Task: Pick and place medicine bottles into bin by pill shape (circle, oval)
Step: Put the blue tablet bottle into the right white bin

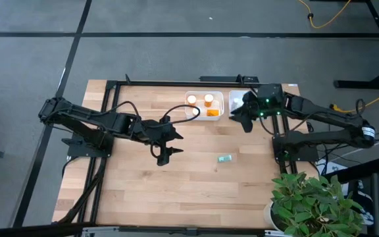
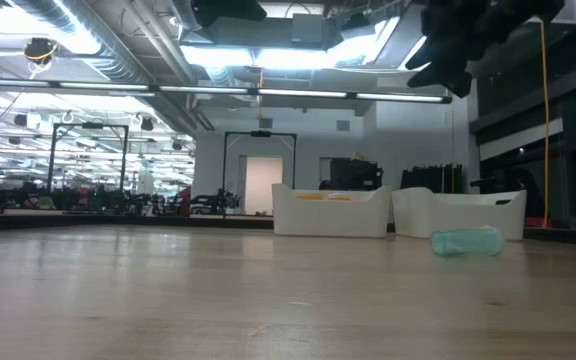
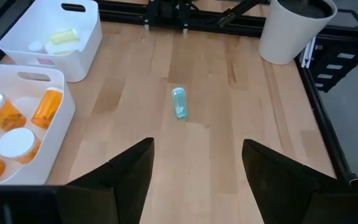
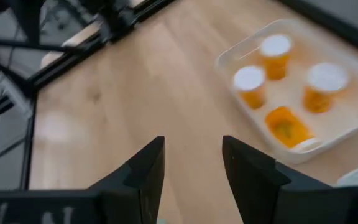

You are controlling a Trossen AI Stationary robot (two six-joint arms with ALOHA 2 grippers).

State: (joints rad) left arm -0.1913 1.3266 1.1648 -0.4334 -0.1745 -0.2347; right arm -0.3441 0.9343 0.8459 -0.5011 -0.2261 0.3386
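Left tool (image 1: 165,157) is held above the bare middle of the table (image 1: 143,191), fingers (image 3: 132,171) spread with nothing between them. Right tool (image 1: 240,118) is held over the near edge of the right-hand white bin (image 1: 237,100), fingers (image 4: 146,169) parted and empty.

One pale teal bottle (image 1: 225,158) is seen lying on its side on the wood, well apart from both bins, to the right of the left tool. Four orange bottles (image 4: 272,53) with white caps are seen in the left-hand bin (image 1: 193,112). Pale bottles (image 3: 63,37) lie in the right-hand bin. A potted plant (image 1: 311,201) stands at the table's near right corner.
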